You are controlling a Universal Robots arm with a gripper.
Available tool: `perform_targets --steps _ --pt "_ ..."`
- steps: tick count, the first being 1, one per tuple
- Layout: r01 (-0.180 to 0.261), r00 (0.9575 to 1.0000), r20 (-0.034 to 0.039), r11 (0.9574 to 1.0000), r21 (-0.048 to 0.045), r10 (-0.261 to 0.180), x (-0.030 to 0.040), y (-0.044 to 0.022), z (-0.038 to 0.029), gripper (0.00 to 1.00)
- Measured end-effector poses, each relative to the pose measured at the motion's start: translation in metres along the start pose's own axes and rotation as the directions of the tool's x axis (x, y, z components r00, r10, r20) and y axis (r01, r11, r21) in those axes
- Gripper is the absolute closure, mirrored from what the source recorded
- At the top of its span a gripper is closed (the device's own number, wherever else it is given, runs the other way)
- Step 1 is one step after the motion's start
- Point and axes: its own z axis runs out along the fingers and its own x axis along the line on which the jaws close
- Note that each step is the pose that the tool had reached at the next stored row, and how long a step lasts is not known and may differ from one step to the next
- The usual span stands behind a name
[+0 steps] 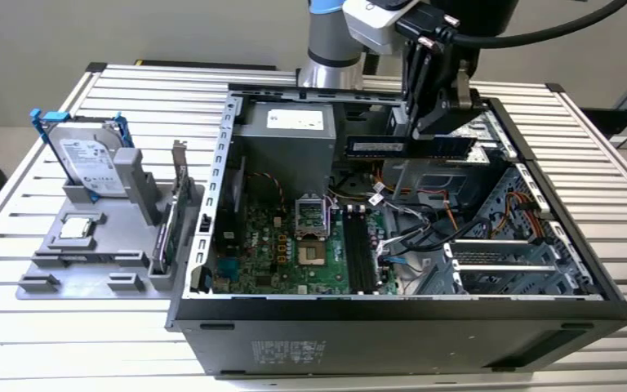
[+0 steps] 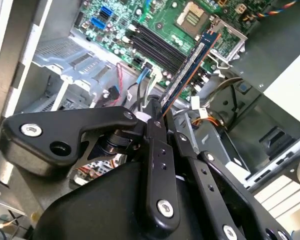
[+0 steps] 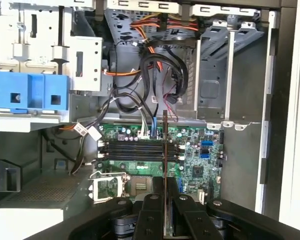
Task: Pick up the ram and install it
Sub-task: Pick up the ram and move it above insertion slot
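Observation:
The ram (image 1: 401, 147) is a long dark stick with a white label. It hangs level above the open computer case (image 1: 199, 245), near the case's far wall. My gripper (image 1: 436, 137) is shut near the middle of it, coming down from above. In the second wrist view the ram (image 2: 190, 65) juts out from my gripper (image 2: 157, 117) over the green motherboard. In the first wrist view the ram (image 3: 165, 150) shows edge-on, rising from my gripper (image 3: 165, 194) and crossing the black memory slots (image 3: 135, 150). Those memory slots (image 1: 357, 249) lie well below the stick.
A grey holder (image 1: 85, 269) at the exterior view's left carries a hard drive with blue rails (image 1: 85, 159), an upright card (image 1: 166, 224) and a processor (image 1: 77, 229). Inside the case are the power supply (image 1: 286, 126), loose cables (image 1: 423, 233) and drive cages (image 1: 509, 253).

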Motion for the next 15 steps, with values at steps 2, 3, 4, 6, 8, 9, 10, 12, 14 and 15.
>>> perform_targets --steps 2,3,4,6,8,9,10,12,14,15 --pt "0.0 1.0 0.0001 1.0 0.0 0.0 0.0059 0.0001 -0.0004 1.0" --pt "0.0 1.0 0.0 1.0 0.0 0.0 0.0089 0.0001 -0.0006 1.0" --pt "0.0 1.0 0.0001 1.0 0.0001 0.0 0.0119 0.0002 -0.0008 1.0" --pt "0.0 1.0 0.0001 1.0 0.0001 0.0 0.017 0.0002 -0.0012 1.0" --pt "-0.001 1.0 0.0001 1.0 0.0001 0.001 0.0216 0.0003 -0.0014 1.0" --pt "-0.001 1.0 0.0001 1.0 0.0001 0.001 0.0234 0.0003 -0.0015 1.0" --pt "-0.001 1.0 0.0001 1.0 0.0001 0.001 0.025 0.0004 -0.0016 1.0" --pt "-0.001 1.0 0.0001 1.0 0.0001 0.001 0.0276 0.0004 -0.0017 1.0" --pt "-0.002 1.0 0.0001 1.0 0.0001 0.002 0.0292 0.0004 -0.0017 1.0" --pt "-0.002 1.0 0.0001 1.0 0.0001 0.002 0.0299 0.0005 -0.0017 1.0"
